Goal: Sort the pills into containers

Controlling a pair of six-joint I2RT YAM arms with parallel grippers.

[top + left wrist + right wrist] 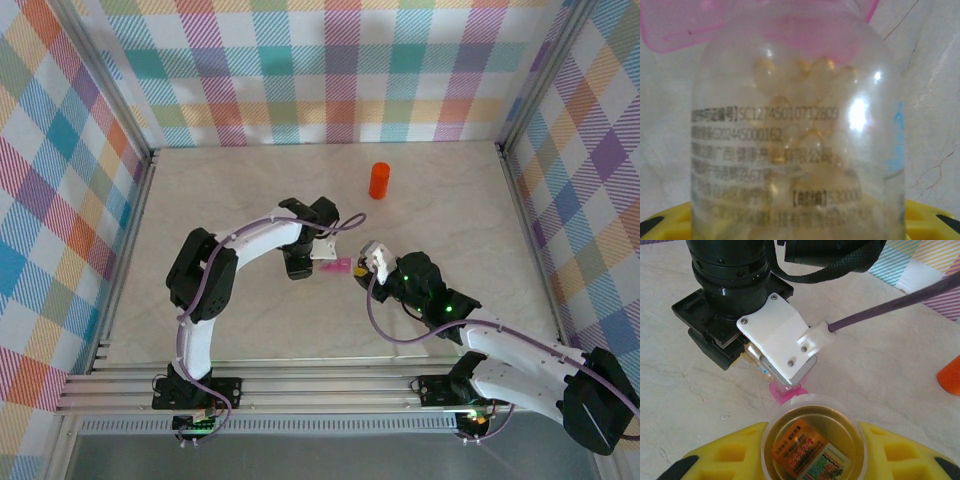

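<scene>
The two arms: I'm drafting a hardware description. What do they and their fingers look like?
Both the left arm and right arm have white link shells, black joint housings and a purple cable. The fingers are yellow, black at the outer edges. The right arm carries green lights.

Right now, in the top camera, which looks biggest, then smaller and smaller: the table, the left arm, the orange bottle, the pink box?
1. table
2. left arm
3. orange bottle and pink pill box: about alike. The arm hides part of the box, so I can't rank them.
</scene>
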